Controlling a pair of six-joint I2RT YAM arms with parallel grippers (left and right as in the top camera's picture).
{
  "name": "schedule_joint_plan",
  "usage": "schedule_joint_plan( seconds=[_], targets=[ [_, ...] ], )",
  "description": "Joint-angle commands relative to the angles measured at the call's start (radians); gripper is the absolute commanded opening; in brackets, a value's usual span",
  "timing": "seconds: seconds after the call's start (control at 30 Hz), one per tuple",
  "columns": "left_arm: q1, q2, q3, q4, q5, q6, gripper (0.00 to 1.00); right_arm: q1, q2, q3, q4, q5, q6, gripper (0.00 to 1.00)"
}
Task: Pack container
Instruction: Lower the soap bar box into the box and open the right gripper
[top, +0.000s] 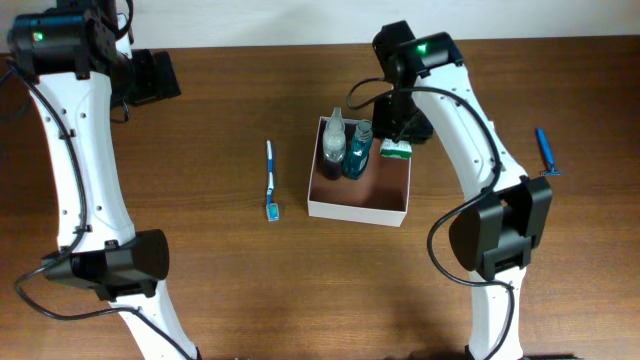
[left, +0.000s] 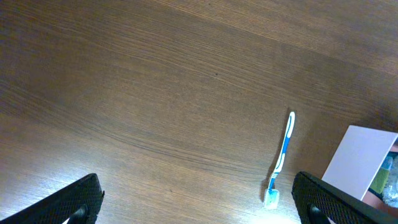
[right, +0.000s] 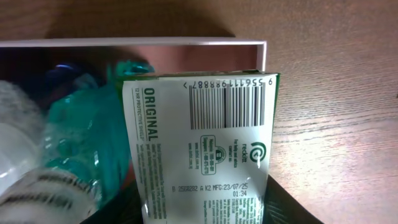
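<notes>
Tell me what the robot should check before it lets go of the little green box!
1. Grip of right gripper on carton: ok.
2. Whole carton inside the container walls: cannot tell; its edge overlaps the wall in the wrist view.
3. Bare floor free beside clear bottle and teal bottle: ok.
4. Idle left gripper open, away over the table: ok.
5. Everything packed: not ok; toothbrush and blue razor lie outside on the table.
</notes>
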Motion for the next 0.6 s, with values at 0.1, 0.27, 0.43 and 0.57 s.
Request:
schedule_joint_plan(
  seconds=[0.1, 0.27, 0.43, 0.57],
  targets=[
    [0.004, -0.02, -0.001, 0.0, 0.003, 0.016, 0.99, 0.009, 0.003, -0.069, 0.04, 0.015, 0.009, 0.48],
    [0.004, -0.021, -0.001, 0.0, 0.003, 0.016, 0.99, 0.009, 0.003, -0.084, 0.054, 0.015, 0.009, 0.48],
    [0.004, -0.02, -0.001, 0.0, 0.003, 0.016, 0.99, 0.01, 0.003, -0.09, 0.069, 0.012, 0.009, 0.49],
    [0.004, -0.021, -0.001, 0.0, 0.003, 0.016, 0.99, 0.01, 0.003, -0.117, 0.092, 0.012, 0.01, 0.48]
  ],
)
